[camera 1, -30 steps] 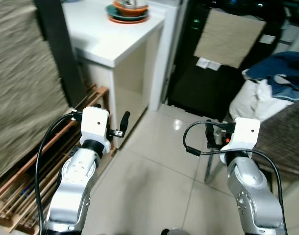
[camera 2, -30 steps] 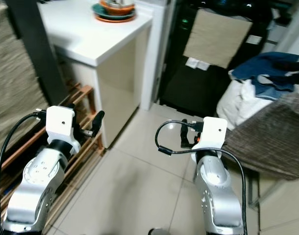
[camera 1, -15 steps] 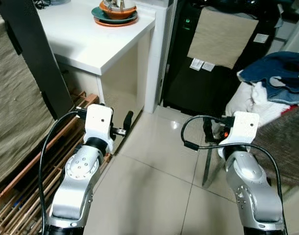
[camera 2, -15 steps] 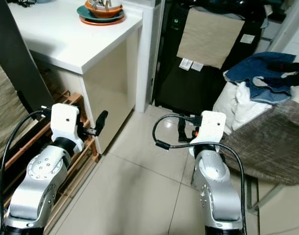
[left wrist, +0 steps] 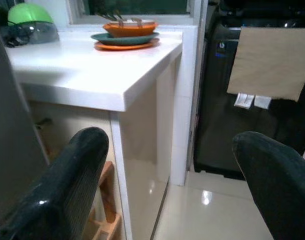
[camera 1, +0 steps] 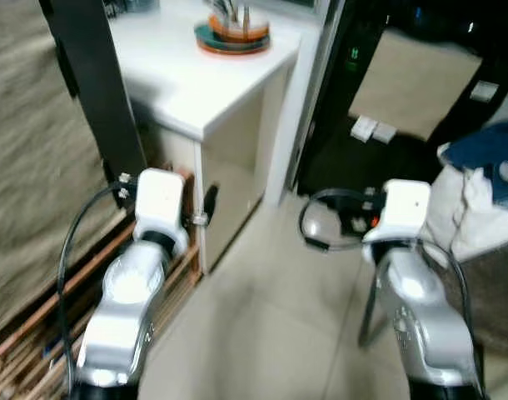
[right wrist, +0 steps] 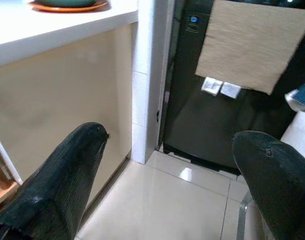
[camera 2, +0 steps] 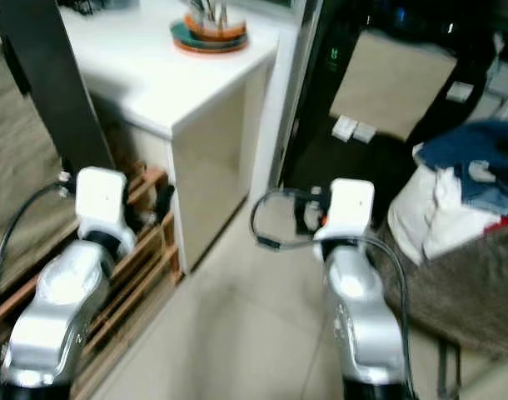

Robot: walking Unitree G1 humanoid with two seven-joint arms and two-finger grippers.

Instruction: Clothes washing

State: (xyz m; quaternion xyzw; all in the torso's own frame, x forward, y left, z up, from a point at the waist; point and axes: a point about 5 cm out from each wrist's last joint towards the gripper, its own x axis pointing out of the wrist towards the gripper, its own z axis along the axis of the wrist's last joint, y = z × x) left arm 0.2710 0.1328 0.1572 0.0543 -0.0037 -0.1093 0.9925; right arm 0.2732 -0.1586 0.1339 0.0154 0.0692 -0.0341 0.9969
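A soft heap of clothes (camera 2: 470, 179), dark blue denim crumpled over white fabric, sits far to my right on a coarse brown woven seat (camera 2: 475, 292). Left of it stands a glossy black machine (left wrist: 227, 125) with a rough beige cloth (left wrist: 272, 60) draped flat over its front. Further left, a smooth white counter (left wrist: 87, 70) carries stacked teal and orange dishes (left wrist: 125, 37). My left gripper (left wrist: 172, 175) and right gripper (right wrist: 167, 175) hover over shiny pale tiles (right wrist: 162, 205), fingers spread wide, holding nothing.
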